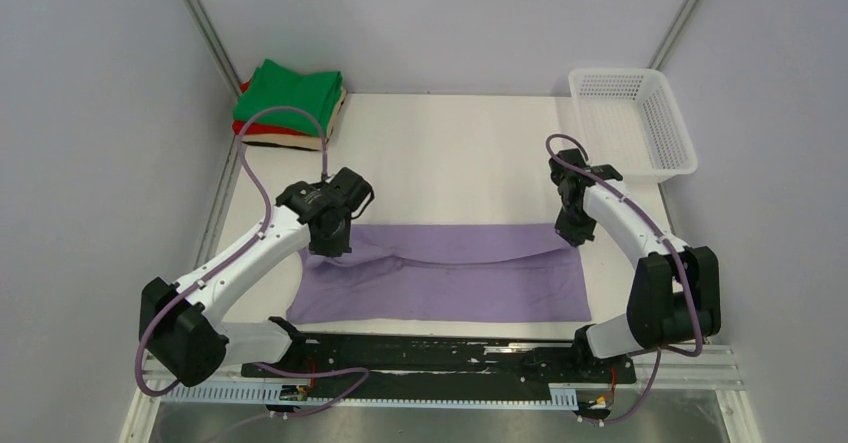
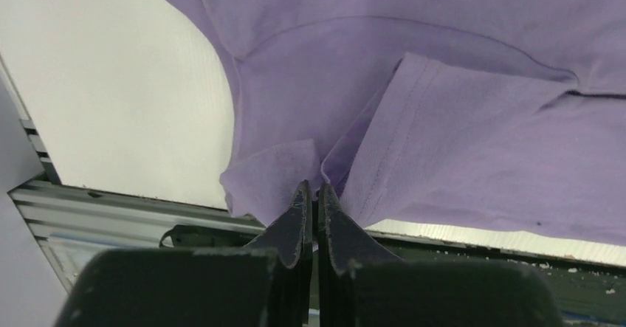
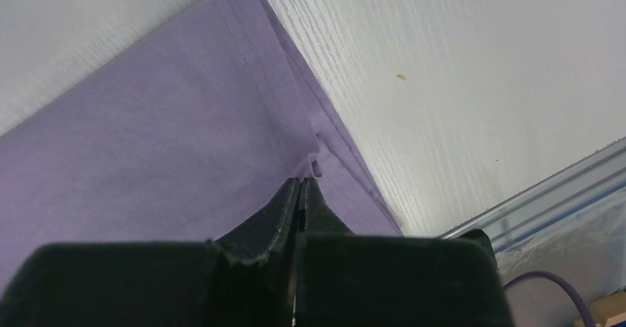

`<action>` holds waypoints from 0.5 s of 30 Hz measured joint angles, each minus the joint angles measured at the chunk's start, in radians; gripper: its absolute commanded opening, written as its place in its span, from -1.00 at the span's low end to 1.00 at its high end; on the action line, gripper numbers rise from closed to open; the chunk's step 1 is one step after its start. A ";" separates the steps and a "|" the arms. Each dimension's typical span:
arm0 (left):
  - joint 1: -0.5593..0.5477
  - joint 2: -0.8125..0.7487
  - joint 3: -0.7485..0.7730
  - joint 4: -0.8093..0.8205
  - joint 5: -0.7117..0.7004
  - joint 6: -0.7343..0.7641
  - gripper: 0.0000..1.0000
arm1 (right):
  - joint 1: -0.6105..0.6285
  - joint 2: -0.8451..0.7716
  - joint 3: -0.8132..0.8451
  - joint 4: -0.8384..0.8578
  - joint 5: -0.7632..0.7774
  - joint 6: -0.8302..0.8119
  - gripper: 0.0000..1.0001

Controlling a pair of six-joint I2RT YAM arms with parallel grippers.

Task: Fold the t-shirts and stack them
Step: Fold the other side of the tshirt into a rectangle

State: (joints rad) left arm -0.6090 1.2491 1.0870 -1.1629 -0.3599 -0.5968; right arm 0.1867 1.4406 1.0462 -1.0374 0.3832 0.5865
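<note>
The lavender-purple t-shirt (image 1: 440, 273) lies spread in a wide band across the near half of the table. My left gripper (image 1: 330, 245) is shut on its far left edge; the left wrist view shows the cloth (image 2: 413, 105) pinched between the closed fingertips (image 2: 301, 198). My right gripper (image 1: 572, 235) is shut on its far right corner; the right wrist view shows the hem (image 3: 184, 120) bunched at the closed fingertips (image 3: 289, 193). A stack of folded shirts, green (image 1: 290, 93) over red (image 1: 258, 128) and beige (image 1: 290, 142), sits at the far left corner.
A white plastic mesh basket (image 1: 632, 123) stands at the far right of the table. The black base rail (image 1: 440, 355) of the arms runs along the near edge. Grey walls enclose left, right and back.
</note>
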 measured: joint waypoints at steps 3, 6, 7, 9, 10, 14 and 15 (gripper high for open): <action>-0.014 0.000 -0.038 0.009 0.040 -0.014 -0.68 | 0.000 0.024 0.000 -0.028 -0.009 0.032 -0.96; -0.027 0.000 -0.096 0.023 0.095 -0.034 -0.03 | 0.000 0.040 0.000 -0.063 -0.026 0.067 -0.67; -0.031 0.000 -0.114 0.022 0.113 -0.040 0.33 | 0.000 0.045 -0.001 -0.073 -0.027 0.080 -0.56; -0.036 0.000 -0.142 0.022 0.153 -0.052 0.84 | 0.000 0.053 -0.007 -0.096 -0.025 0.110 0.19; -0.039 -0.002 -0.150 0.023 0.175 -0.061 0.92 | 0.000 0.056 -0.011 -0.108 -0.023 0.123 0.66; -0.046 -0.014 -0.155 0.040 0.221 -0.075 0.99 | -0.004 0.052 -0.014 -0.136 -0.004 0.165 1.00; -0.046 -0.017 -0.155 0.050 0.222 -0.076 1.00 | -0.005 0.045 -0.014 -0.136 0.003 0.169 1.00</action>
State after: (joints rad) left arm -0.6548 1.2320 0.9318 -1.1126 -0.1383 -0.6731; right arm 0.1818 1.4860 1.0321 -1.1732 0.3862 0.7551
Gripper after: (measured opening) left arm 0.993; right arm 0.989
